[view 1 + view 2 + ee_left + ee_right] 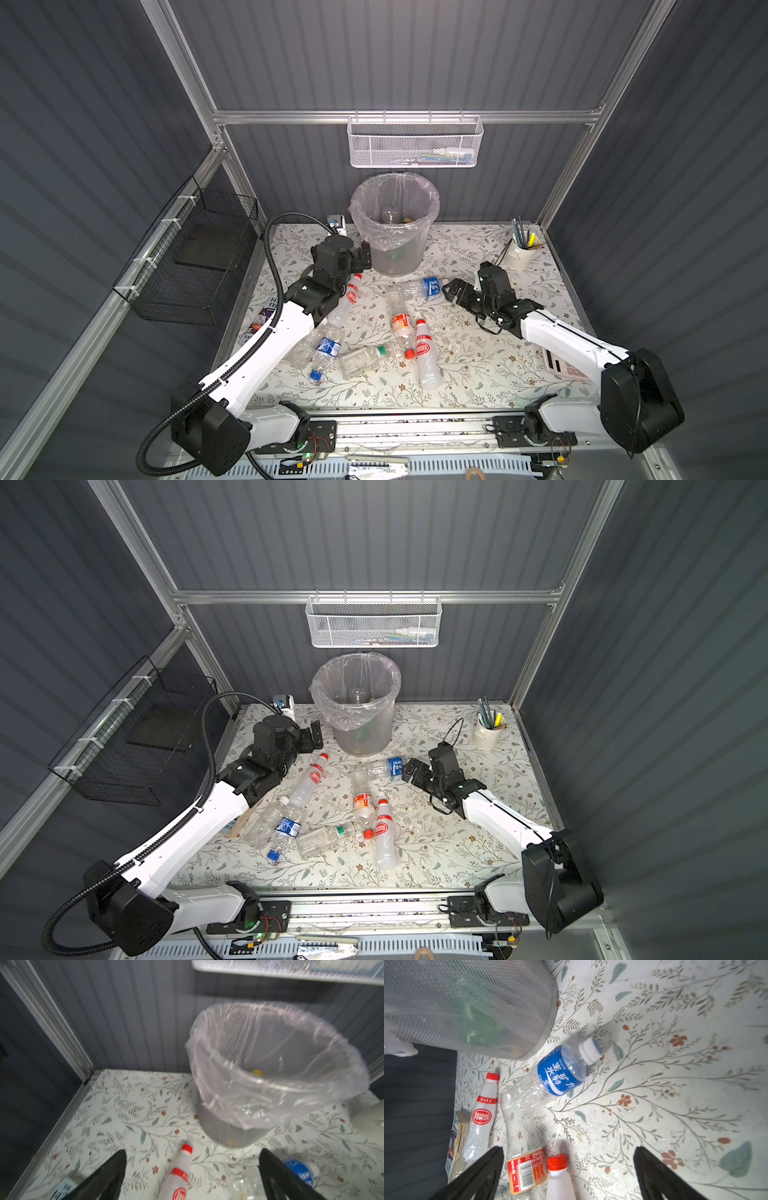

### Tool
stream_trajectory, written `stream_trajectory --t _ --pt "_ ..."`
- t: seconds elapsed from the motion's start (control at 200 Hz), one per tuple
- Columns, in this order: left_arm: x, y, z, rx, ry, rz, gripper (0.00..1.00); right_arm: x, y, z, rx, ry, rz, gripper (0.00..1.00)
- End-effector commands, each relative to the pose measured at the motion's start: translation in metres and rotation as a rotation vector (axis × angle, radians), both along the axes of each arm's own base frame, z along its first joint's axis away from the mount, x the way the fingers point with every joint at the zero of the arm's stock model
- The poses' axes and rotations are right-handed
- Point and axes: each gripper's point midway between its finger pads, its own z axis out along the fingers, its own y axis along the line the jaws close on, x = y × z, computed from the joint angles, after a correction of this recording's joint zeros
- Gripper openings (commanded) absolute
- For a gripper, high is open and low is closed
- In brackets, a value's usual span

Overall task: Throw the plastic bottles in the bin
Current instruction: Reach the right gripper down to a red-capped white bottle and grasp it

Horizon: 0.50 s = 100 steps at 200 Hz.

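The bin point(415, 249) point(376, 729), round grey mesh with a clear bag over its rim, stands at the back of the table. A clear bottle point(390, 215) lies inside it. Several plastic bottles lie on the table in front: a red-labelled white one point(351, 296) point(178, 1176), a blue-labelled clear one point(424, 287) point(560, 1070), an orange-labelled one point(400, 322) point(525, 1169), another red-labelled white one point(424, 353), a green-capped one point(361, 359) and a blue-capped one point(326, 351). My left gripper point(362, 257) point(192, 1150) hangs open beside the bin's left side. My right gripper point(448, 291) point(569, 1148) is open, next to the blue-labelled bottle's cap.
A white mesh basket point(415, 143) hangs on the back rail above the bin. A black wire basket point(195, 257) hangs on the left wall. A white cup of pens point(521, 251) stands at the back right. A booklet point(259, 320) lies under the left arm.
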Motion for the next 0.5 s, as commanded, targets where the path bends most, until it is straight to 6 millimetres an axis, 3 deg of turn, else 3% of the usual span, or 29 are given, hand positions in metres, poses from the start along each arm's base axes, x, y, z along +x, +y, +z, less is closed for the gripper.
stream_trajectory --t 0.0,0.28,0.495 --pt "-0.016 0.022 -0.012 -0.017 0.025 0.085 0.99 -0.019 0.017 -0.007 -0.006 0.069 0.071 0.98" --pt "-0.016 0.034 -0.031 -0.008 0.078 0.153 0.99 -0.097 0.041 -0.039 -0.079 0.231 0.224 0.92" --pt "-0.014 0.032 -0.034 -0.032 0.082 0.153 0.99 -0.128 0.056 -0.056 -0.115 0.299 0.311 0.87"
